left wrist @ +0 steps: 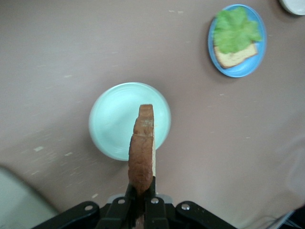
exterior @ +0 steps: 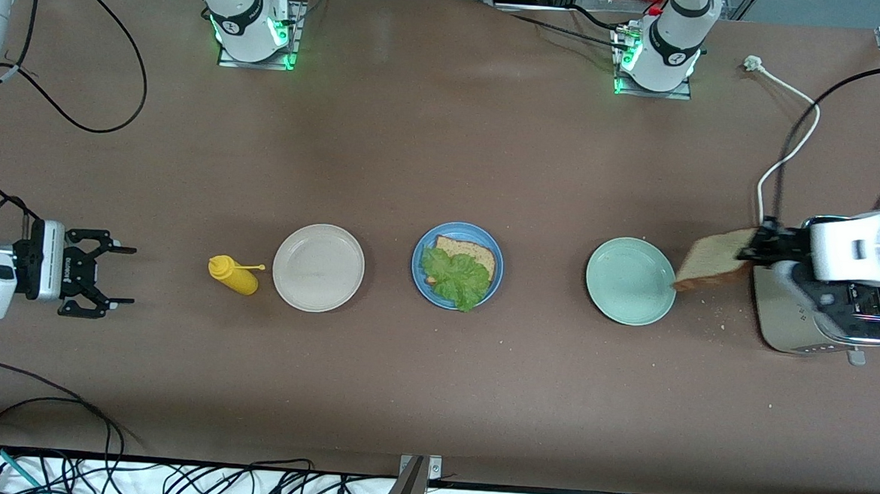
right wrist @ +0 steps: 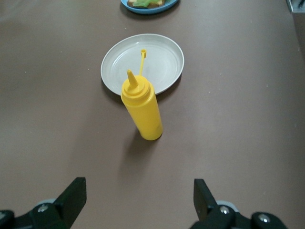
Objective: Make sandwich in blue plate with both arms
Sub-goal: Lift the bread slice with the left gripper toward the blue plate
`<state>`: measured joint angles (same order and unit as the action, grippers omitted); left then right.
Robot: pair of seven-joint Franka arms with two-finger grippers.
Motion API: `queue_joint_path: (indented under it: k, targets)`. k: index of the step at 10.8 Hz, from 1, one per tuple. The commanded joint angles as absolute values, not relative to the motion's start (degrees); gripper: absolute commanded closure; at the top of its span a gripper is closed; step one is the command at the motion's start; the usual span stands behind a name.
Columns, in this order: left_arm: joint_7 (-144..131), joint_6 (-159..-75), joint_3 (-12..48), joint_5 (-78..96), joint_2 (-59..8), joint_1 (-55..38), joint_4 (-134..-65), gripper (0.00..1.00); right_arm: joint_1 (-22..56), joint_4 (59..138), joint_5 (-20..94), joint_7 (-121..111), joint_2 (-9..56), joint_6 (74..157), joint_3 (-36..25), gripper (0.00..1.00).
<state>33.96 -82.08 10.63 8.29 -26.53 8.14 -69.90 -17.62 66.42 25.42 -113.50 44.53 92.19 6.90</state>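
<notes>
Top slice in hand, on its way to the blue plate.

My left gripper (left wrist: 141, 202) is clamped on the second toast slice (exterior: 714, 259), edge-up, over the table between the toaster (exterior: 820, 316) and the mint plate (exterior: 630, 280). The blue plate (exterior: 422, 276) sits mid-table, at nine o'clock from the slice, holding the first slice (exterior: 470, 251) under lettuce (exterior: 455, 275). Next, I judge: carry past the mint plate, tip flat, release squarely on the leaf. My right gripper (exterior: 103, 274) waits, jaws spread, facing the mustard bottle (exterior: 233, 274).
</notes>
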Motion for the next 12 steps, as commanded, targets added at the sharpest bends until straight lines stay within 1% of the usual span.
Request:
queue_joint_path:
  k: [1,2,3,5,7,9,11,12]
  targets:
    - [28.06,-81.82,9.76,19.20,-34.68,-0.85,-69.52,1.00,-13.81,75.22,21.11,-99.29,34.04,93.16,3.35,0.00]
    - [26.30,-84.00,9.76,24.73,-38.54,-3.14,-68.65,1.00,-12.67,76.63,20.48,-93.75,31.75,93.16,2.12,0.00]
    - [26.02,-88.63,9.76,30.61,-41.19,-4.47,-69.08,1.00,-11.00,77.42,20.22,-88.21,29.81,93.16,0.63,0.00]
    - [25.93,-94.98,9.67,40.12,-45.77,-7.63,-69.43,1.00,-7.58,80.32,20.13,-75.13,25.08,93.16,-3.14,0.00]
    - [25.84,-98.86,9.67,50.40,-49.11,-8.96,-69.61,1.00,-3.54,82.52,16.81,-61.24,19.80,93.16,-4.74,0.00]
    - [26.80,-104.65,9.67,55.52,-52.02,-11.15,-69.61,1.00,1.38,85.24,14.60,-49.10,14.88,92.99,-7.89,0.00]
    - [26.98,-105.91,9.67,55.81,-54.57,-11.34,-69.70,1.00,4.99,86.83,11.10,-38.64,11.53,92.73,-8.87,0.00]
    - [26.98,-105.91,9.67,55.98,-55.36,-11.42,-69.78,0.94,6.40,87.27,8.81,-32.06,9.86,92.55,-8.88,0.00]
